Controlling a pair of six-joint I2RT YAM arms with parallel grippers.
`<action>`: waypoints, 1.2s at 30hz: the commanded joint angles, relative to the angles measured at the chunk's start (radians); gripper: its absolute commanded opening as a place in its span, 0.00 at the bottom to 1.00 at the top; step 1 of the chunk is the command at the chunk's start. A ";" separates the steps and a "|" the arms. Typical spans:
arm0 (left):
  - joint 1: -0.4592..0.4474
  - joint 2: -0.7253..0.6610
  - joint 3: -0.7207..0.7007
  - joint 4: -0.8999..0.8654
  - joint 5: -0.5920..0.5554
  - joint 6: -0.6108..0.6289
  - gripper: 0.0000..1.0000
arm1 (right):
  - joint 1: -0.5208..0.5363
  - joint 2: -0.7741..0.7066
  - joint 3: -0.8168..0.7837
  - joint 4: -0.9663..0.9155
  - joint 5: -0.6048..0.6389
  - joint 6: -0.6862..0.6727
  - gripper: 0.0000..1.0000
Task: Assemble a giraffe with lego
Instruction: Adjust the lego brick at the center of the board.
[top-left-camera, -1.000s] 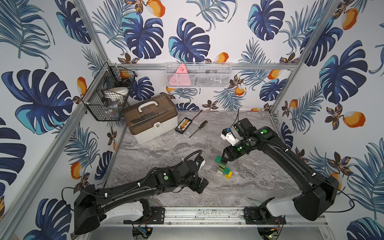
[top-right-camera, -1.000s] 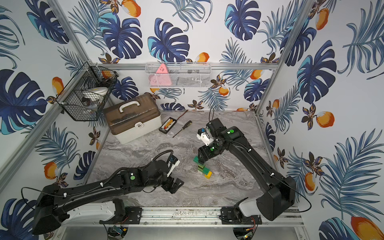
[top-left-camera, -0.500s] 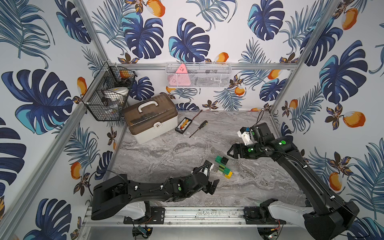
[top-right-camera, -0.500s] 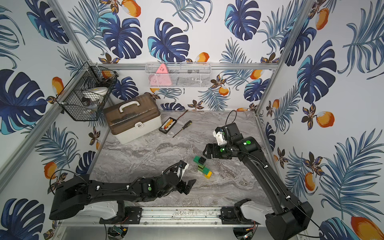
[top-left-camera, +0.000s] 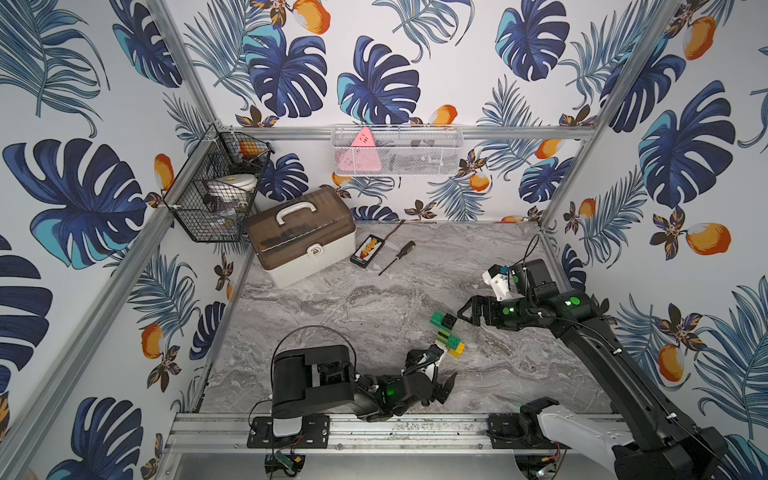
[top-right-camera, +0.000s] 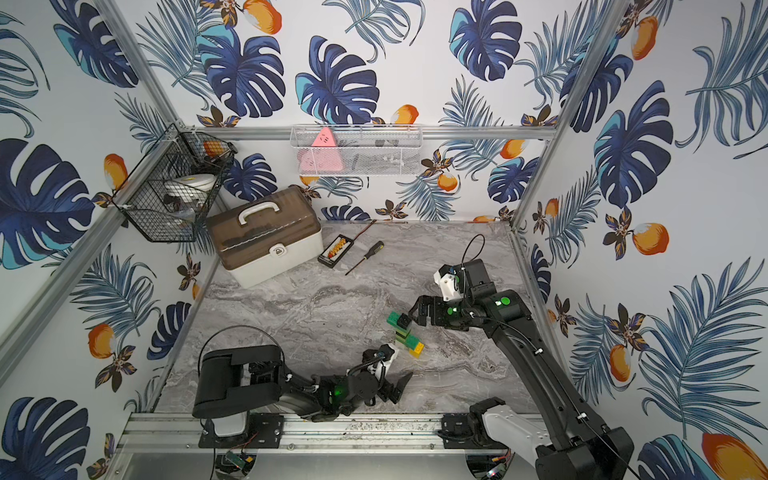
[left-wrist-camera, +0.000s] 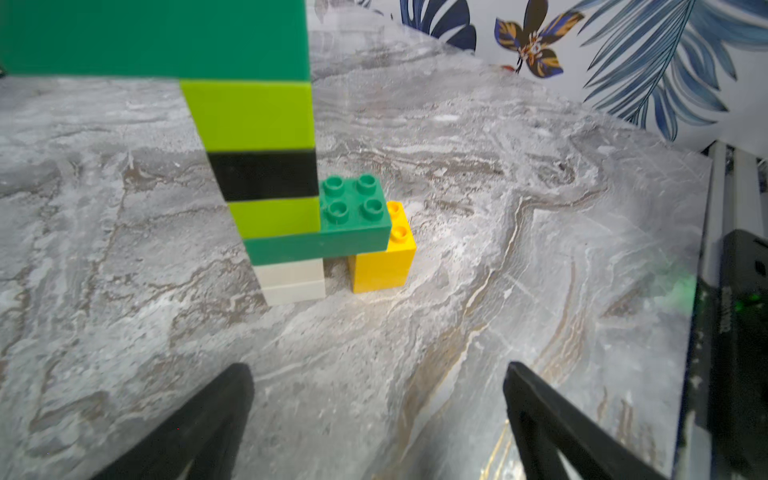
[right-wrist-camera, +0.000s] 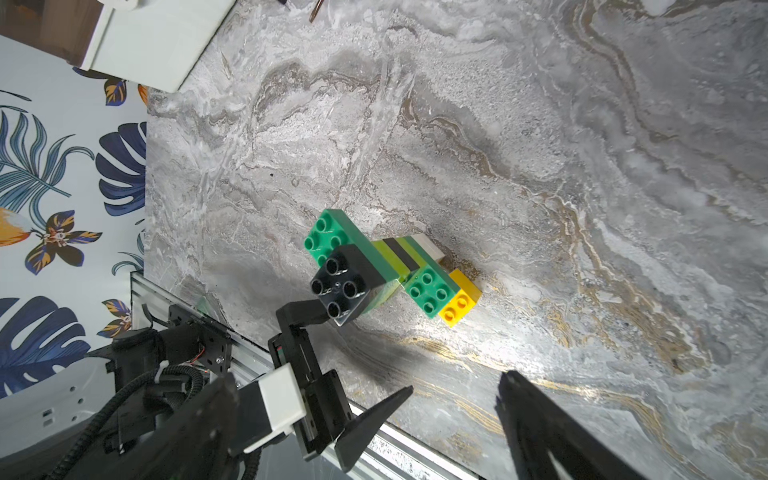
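- Far left, a black wire basket (top-left-camera: 216, 187) hangs on the frame post with a white round thing inside; what else it holds is too small to tell.
- Just right of it, a storage box (top-left-camera: 303, 237) with a brown see-through lid and white handle sits on the grey marbled surface (top-left-camera: 332, 307), against the back corner.
- Next come a small black plate with coloured rows (top-left-camera: 365, 250) and a screwdriver (top-left-camera: 397, 257), lying near each other by the back wall.
- Above them a white mesh tray (top-left-camera: 397, 149) is fixed to the wall, with a pink triangle (top-left-camera: 363, 139) at its left end.
- The left tool (left-wrist-camera: 374, 374) lies low over the front of the surface, its arm folded by the front rail. Its jaws are spread wide and hold nothing.
- The giraffe (top-left-camera: 446, 332) stands upright near the middle of the surface, between the two tools. It rests on a white leg and a yellow leg. A long dark-green brick bridges them, lime and black bricks stack up as the neck, and a second dark-green brick with a black one sits on top.
- From the left wrist view the giraffe (left-wrist-camera: 270, 183) is just ahead of the spread fingers (left-wrist-camera: 232, 386), clear of them.
- The right tool (top-left-camera: 462, 311) hangs level with the giraffe's black top brick, just beside it. Its jaws are fully apart and empty, and the right wrist view shows open surface between the fingers (right-wrist-camera: 390, 403) and the figure.
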 joint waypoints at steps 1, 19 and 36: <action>-0.009 0.000 0.011 0.076 -0.079 0.016 0.99 | -0.002 -0.001 -0.009 0.020 -0.032 -0.022 1.00; 0.056 -0.004 0.164 -0.061 -0.115 0.101 0.99 | -0.007 -0.046 -0.014 -0.012 -0.019 0.043 1.00; 0.166 0.009 0.177 -0.058 0.008 0.087 0.87 | -0.032 0.020 0.017 -0.011 0.004 0.031 1.00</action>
